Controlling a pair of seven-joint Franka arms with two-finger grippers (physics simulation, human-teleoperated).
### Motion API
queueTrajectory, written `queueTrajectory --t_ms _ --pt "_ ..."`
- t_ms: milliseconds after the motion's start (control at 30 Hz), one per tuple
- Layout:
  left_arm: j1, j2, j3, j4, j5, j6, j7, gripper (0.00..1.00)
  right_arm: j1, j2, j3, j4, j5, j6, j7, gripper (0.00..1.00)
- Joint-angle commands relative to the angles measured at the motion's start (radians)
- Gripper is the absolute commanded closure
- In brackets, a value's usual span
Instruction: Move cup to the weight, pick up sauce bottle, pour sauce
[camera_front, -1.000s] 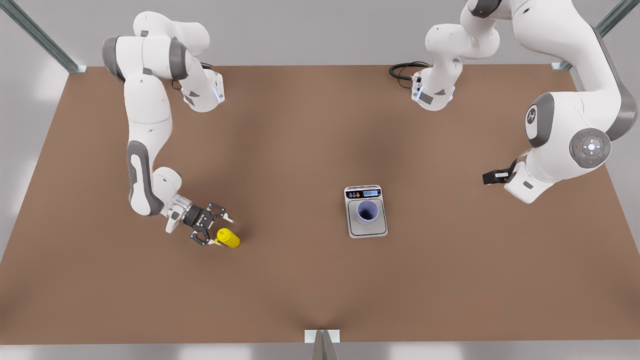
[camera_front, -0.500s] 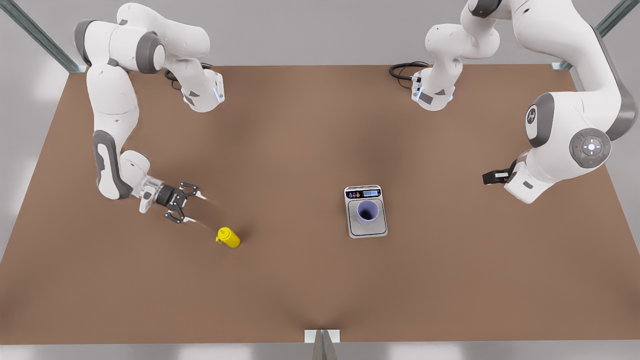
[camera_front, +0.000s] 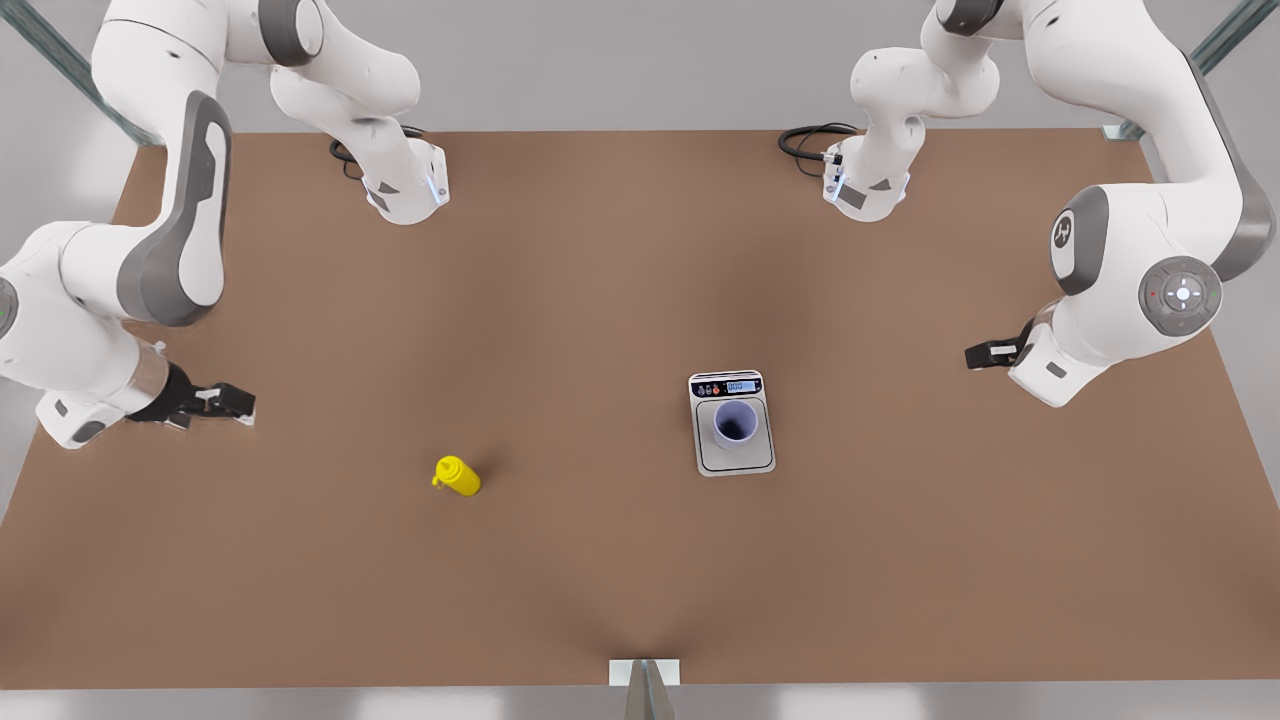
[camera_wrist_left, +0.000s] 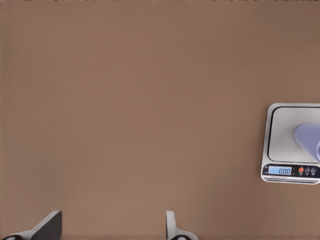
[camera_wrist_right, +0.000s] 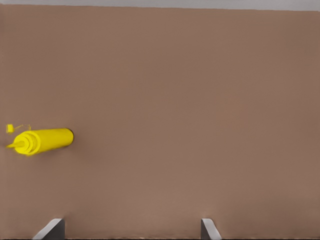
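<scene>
Over to the right gripper (camera_front: 235, 403) first: hovering high at the front view's left edge of the brown table (camera_front: 600, 250), well apart from everything. Checking the right wrist view of the same gripper (camera_wrist_right: 130, 231): fingers (camera_wrist_right: 50, 229) spread wide, nothing btwn them, nothing touched, just bare tabletop underneath.

Now spotting the small bright yellow cylindrical plastic sauce bottle (camera_front: 458, 476), alone on the table toward the front view's left-centre, well clear of that gripper. Picking it up again in the right wrist view (camera_wrist_right: 42, 140): pointed nozzle facing the camera, ribbed collar behind it, tiny yellow cap bit just beside the tip. Can't tell for sure whether standing or lying.

Swinging to the left gripper (camera_front: 975, 354): held up at the front view's right side, arm waiting, well apart from the scale. Confirming via the left wrist view (camera_wrist_left: 110, 231): fingers (camera_wrist_left: 49, 224) parted, a broad gap, gripping nothing, touching nothing.

Closing in on the middle: seeing the small plain lavender-purple tapered cup (camera_front: 735, 422), no handle, upright, mouth open, sitting on the square plate of the flat silver-grey rectangular weight (camera_front: 734, 465), a digital kitchen scale w/ dark display strip and tiny buttons at the far end. Catching the weight (camera_wrist_left: 282, 135) and the cup (camera_wrist_left: 309, 141) from the left wrist too, readout lit at 000.
</scene>
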Motion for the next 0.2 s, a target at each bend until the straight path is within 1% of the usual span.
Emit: queueTrajectory --t_ms 0,67,167 --pt "0.0 0.0 0.0 0.0 0.0 0.0 0.0 0.0 -0.002 -0.005 0.002 0.0 0.0 -0.001 0.002 0.0" --pt "0.0 0.001 0.0 0.0 0.0 0.0 0.0 0.0 0.004 -0.034 0.002 -0.001 0.002 -0.001 0.002 0.0" --pt "0.0 0.0 0.0 0.0 0.0 0.0 0.0 0.0 0.001 -0.034 0.004 -0.003 0.002 -0.002 0.0 0.0"
